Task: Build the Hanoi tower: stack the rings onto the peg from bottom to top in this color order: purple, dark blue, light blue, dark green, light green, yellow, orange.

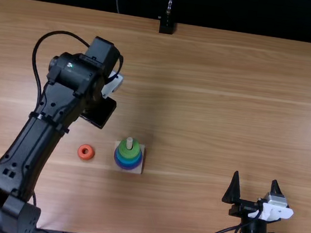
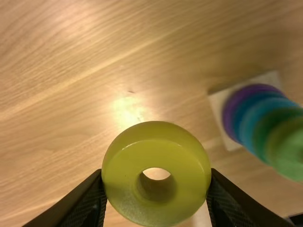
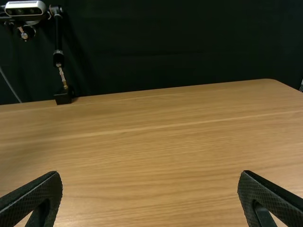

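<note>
Gripping the yellow ring (image 2: pixel 156 208), the left claw (image 1: pixel 99 112) is hanging over the worktop (image 1: pixel 213 100), between ten and eleven o'clock from the peg (image 1: pixel 129 143) on a dial laid over the top view, with twelve at the far edge. In the left wrist view its two fingers (image 2: pixel 88 201) are standing apart by just the ring's width, pressing on opposite sides of the rim, while the open hole is facing the camera. The peg's pale square base (image 1: pixel 137 169) is sitting towards seven o'clock from the middle of the top view, carrying five rings: the purple ring (image 2: pixel 230 113) is lying lowest, with the dark blue ring (image 2: pixel 245 118), the light blue ring (image 2: pixel 257 132), the dark green ring (image 2: pixel 265 137) and the light green ring (image 2: pixel 289 163) following upwards, and the peg's tip is poking out above them. The orange ring (image 1: pixel 85 152) is resting flat on the worktop at nine o'clock from that stack, near it but apart. Out towards four o'clock from the middle, the right claw (image 1: pixel 255 179) is standing wide open and empty, pointing its fingers towards twelve. At twelve o'clock, a stand's black foot (image 1: pixel 167 26) is resting at the worktop's far edge, before a black backdrop (image 1: pixel 257 13).
</note>
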